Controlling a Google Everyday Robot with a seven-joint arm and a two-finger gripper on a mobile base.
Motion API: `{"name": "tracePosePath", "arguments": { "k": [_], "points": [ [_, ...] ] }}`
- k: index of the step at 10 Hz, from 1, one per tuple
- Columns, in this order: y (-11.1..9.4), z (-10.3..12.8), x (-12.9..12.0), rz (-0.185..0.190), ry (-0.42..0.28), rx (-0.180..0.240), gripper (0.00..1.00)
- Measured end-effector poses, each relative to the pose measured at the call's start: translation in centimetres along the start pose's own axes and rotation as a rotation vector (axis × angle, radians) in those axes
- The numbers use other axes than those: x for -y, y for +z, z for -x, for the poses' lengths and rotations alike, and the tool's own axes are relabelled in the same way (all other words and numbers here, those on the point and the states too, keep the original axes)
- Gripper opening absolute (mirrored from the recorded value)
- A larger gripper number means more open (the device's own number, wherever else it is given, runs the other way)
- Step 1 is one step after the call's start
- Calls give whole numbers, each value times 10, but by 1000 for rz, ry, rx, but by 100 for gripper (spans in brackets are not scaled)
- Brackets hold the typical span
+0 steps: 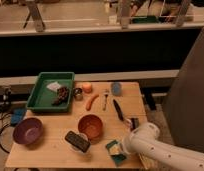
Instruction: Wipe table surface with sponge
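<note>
Pale-wood tabletop [50,152] carries the teal sponge [115,150] with its yellow part near the front edge, right of the black block [77,141] and below the orange bowl [90,126]. A white arm [162,152] reaches in from the lower right; its pincer [122,146] sits at the sponge, and it is closed.

No text, label or number could be read anywhere, and the gripper [123,146] was at the sponge [115,152], lower middle of the frame.
</note>
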Motion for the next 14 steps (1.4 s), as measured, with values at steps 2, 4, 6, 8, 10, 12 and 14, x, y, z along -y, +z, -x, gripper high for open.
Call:
{"name": "tracePosePath", "arguments": {
  "k": [2,4,6,8,10,12,14],
  "points": [
    [-4,-4,-16,27,33,-24,0],
    [0,-20,-27,39,54,-49,0],
    [10,-42,-31,35,56,-65,0],
    [10,-46,-30,30,54,-70,0],
    [11,-45,-29,31,49,-63,0],
    [17,-55,-16,-1,21,-62,0],
    [17,-56,-17,-5,26,-69,0]
  ]
}}
